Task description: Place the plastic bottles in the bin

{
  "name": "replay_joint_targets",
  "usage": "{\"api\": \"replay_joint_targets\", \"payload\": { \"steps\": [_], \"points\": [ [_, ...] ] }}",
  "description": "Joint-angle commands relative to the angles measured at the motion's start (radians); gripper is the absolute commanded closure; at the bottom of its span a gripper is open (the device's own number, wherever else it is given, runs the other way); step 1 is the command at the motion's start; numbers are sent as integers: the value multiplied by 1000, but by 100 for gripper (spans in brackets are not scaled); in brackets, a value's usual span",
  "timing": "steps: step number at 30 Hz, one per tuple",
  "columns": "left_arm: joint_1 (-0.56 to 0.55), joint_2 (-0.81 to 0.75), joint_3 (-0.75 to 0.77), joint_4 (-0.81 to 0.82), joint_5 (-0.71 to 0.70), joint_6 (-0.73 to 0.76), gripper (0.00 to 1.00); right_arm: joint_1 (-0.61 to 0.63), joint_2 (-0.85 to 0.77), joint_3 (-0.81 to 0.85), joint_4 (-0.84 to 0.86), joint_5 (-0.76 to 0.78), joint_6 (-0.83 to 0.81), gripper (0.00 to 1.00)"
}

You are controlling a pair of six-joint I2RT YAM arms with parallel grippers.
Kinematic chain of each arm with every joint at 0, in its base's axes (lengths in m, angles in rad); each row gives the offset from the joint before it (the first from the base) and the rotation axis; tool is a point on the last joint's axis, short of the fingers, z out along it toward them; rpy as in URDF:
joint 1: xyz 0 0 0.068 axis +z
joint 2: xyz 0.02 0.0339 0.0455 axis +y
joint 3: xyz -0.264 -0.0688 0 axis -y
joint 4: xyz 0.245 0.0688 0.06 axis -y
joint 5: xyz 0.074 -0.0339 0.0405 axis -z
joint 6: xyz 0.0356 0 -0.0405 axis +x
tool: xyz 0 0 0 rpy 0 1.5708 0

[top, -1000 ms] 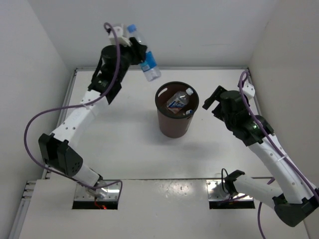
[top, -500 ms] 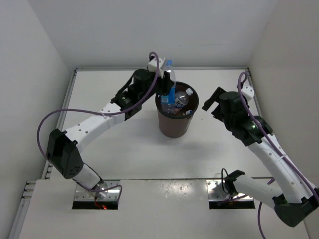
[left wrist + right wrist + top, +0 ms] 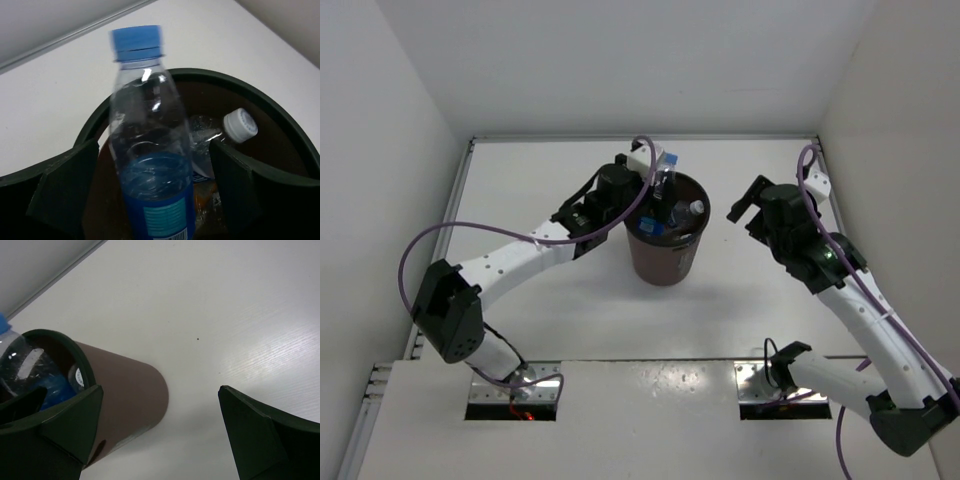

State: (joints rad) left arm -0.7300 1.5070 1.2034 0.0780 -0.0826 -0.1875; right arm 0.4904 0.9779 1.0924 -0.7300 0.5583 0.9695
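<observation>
The brown bin [image 3: 665, 250] stands mid-table. My left gripper [image 3: 655, 200] hovers over its mouth, open. In the left wrist view the blue-capped, blue-labelled bottle [image 3: 150, 150] stands upright, slightly blurred, between the wide-spread fingers [image 3: 65, 185], with a gap on each side. Its cap [image 3: 670, 160] pokes above the rim. A clear bottle with a white cap [image 3: 220, 132] lies deeper inside the bin [image 3: 280, 120], with something orange [image 3: 205, 195] beneath it. My right gripper [image 3: 742, 203] waits open and holds nothing, to the right of the bin [image 3: 125, 400].
White walls close in the table at the back and on both sides, and a raised ledge [image 3: 650, 400] runs along the near edge by the arm bases. The right arm's purple cable [image 3: 805, 165] loops near the back right corner.
The left arm swung the blue-capped bottle from high at the back left over to the bin's mouth, then its jaws opened. The right arm stayed still.
</observation>
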Motion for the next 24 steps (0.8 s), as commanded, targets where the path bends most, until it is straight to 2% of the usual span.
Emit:
{"api": "replay_joint_targets", "payload": {
  "steps": [1,4,12,13,15,16,17,19,21,23,24],
  "points": [
    [-5,-34,7,-26,-43,8,0,-6,-13,-5,34,25,11,0],
    [-5,-34,70,-6,-74,8,0,-6,-13,-5,34,14,11,0],
    [-5,27,410,3,-97,-15,0,-15,-4,-5,44,-5,11,0],
    [-5,50,441,3,-97,17,0,-15,-4,-14,53,-5,11,0],
    [4,71,528,3,-152,65,0,-15,-4,-14,53,-5,11,0],
    [44,82,548,-23,-189,65,0,-15,7,-14,53,5,27,0],
    [72,93,562,-36,-294,3,0,-15,19,-3,17,5,38,0],
    [154,105,562,-88,-411,-65,0,-26,56,20,-17,-4,48,0],
    [211,105,486,-98,-532,-93,0,-26,119,64,-64,-14,48,0],
    [318,91,411,-118,-543,-102,0,-35,156,92,-115,-23,48,0],
    [361,75,350,-147,-571,-180,0,-45,182,110,-133,-23,38,0]
  ]
}}
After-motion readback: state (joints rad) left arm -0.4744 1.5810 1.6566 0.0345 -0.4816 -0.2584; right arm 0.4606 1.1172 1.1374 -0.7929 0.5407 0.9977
